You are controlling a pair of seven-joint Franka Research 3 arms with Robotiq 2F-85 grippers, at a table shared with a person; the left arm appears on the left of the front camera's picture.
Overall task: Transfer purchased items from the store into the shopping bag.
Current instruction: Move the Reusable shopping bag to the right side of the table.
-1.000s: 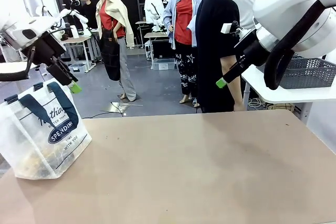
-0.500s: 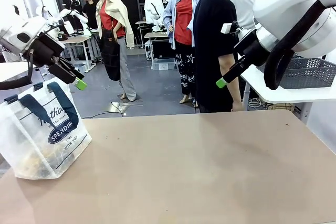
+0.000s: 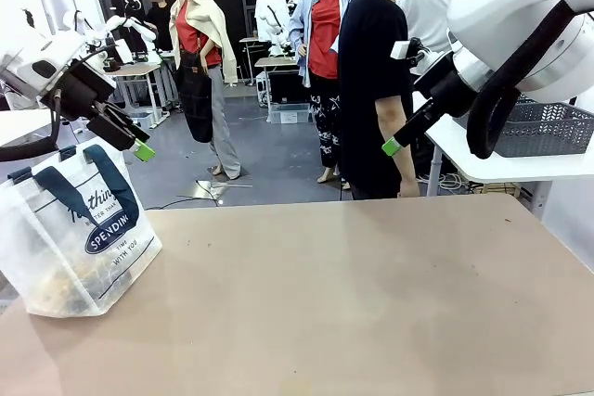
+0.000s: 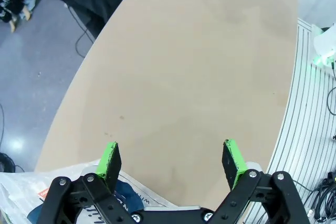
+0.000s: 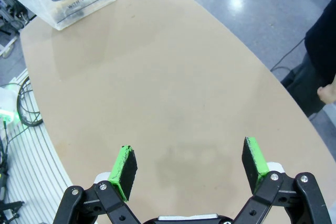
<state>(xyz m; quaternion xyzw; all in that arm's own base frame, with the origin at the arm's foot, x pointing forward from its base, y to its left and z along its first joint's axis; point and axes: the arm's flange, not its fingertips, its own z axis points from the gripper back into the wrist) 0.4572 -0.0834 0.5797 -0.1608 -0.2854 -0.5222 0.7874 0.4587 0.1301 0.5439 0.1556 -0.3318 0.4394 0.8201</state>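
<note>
At the left edge of the front view, the shopping bag (image 3: pixel 72 234) stands upright on the tan table (image 3: pixel 353 294), its navy handles hanging down over the front and its oval logo facing the camera. Just above it, in the upper left of the frame, my left gripper (image 3: pixel 139 149) hangs in the air with its jaws spread wide and nothing between them; my left wrist view shows the bag (image 4: pixel 31 203) only at its lower left edge. At centre a person in a black shirt (image 3: pixel 371 81) stands at the far side. In the upper right my right gripper (image 3: pixel 392 146) hovers, likewise spread and empty, beside a dark mesh basket (image 3: pixel 543 127).
</note>
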